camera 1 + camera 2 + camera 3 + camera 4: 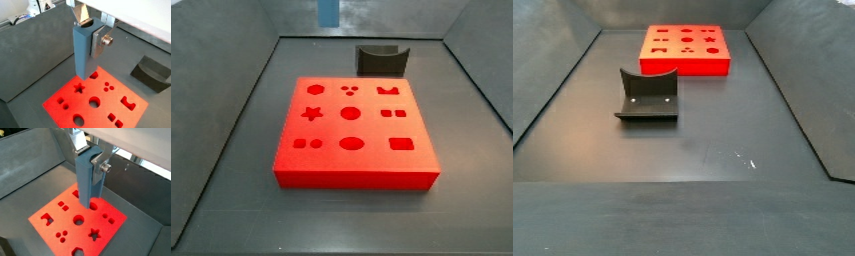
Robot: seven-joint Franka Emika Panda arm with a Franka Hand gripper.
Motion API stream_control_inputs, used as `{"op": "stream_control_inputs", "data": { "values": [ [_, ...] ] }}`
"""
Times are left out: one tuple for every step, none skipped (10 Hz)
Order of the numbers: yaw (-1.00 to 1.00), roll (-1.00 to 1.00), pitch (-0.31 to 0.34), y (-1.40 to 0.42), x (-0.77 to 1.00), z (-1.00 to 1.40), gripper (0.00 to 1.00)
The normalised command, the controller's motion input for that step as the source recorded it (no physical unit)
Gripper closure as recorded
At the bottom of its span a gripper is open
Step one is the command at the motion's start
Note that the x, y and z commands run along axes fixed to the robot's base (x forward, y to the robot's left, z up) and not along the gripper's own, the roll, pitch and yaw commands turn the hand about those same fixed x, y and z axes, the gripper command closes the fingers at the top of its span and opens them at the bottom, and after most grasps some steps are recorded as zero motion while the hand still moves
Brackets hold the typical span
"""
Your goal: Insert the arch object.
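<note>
Clearly the gripper (85,22) was high above the red block (67,102), its jaws clamped on the top of a tall blue-grey piece (83,50), presumably the arch, which hung upright with its lower end well clear of the block in both wrist views. One silver finger (99,159) pressed against the piece's side. A side view showed only the piece's lower tip (329,12) at the frame's upper edge, behind the block (352,125).

To do this step well, I judged the arm should first carry the piece over the arch-shaped hole (392,90), turn it until its foot matched the cut-out, and only then lower it straight down, keeping it vertical so that it would not catch on the rim. Which way the foot faced could not be told.

Counted: one gripper, one held piece, one block, one fixture (648,95) standing on the bench (714,140) apart from the block. The block's top carried nine cut-outs in three rows of three, none filled.
</note>
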Motion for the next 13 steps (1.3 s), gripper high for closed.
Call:
{"op": "stream_control_inputs", "data": {
  "values": [
    [0.00, -0.02, -0.001, -0.02, 0.00, 0.00, 1.00],
    [0.00, -0.04, -0.020, -0.03, 0.00, -0.01, 1.00],
    [0.00, 0.00, -0.017, 0.00, -0.03, -0.21, 1.00],
    [-0.01, 0.05, -0.010, 0.32, 0.35, -0.38, 1.00],
    [-0.01, 0.07, -0.026, 0.61, 0.56, -0.53, 1.00],
    [-0.02, 0.09, -0.017, 0.68, 0.70, -0.56, 1.00],
    [0.00, 0.10, -0.050, 0.69, 0.67, -0.60, 1.00],
    [0.00, 0.11, -0.047, 0.61, 0.69, -0.63, 1.00],
    [-0.16, 0.14, -0.113, 0.33, 0.75, -0.59, 1.00],
    [-0.64, 0.24, -0.139, 0.00, 0.46, -0.45, 1.00],
    [-0.83, 0.19, -0.079, 0.00, 0.32, -0.34, 1.00],
    [-0.89, 0.17, -0.059, 0.00, 0.26, -0.30, 1.00],
    [-0.91, 0.18, -0.039, 0.00, 0.25, -0.34, 1.00]
  ]
}}
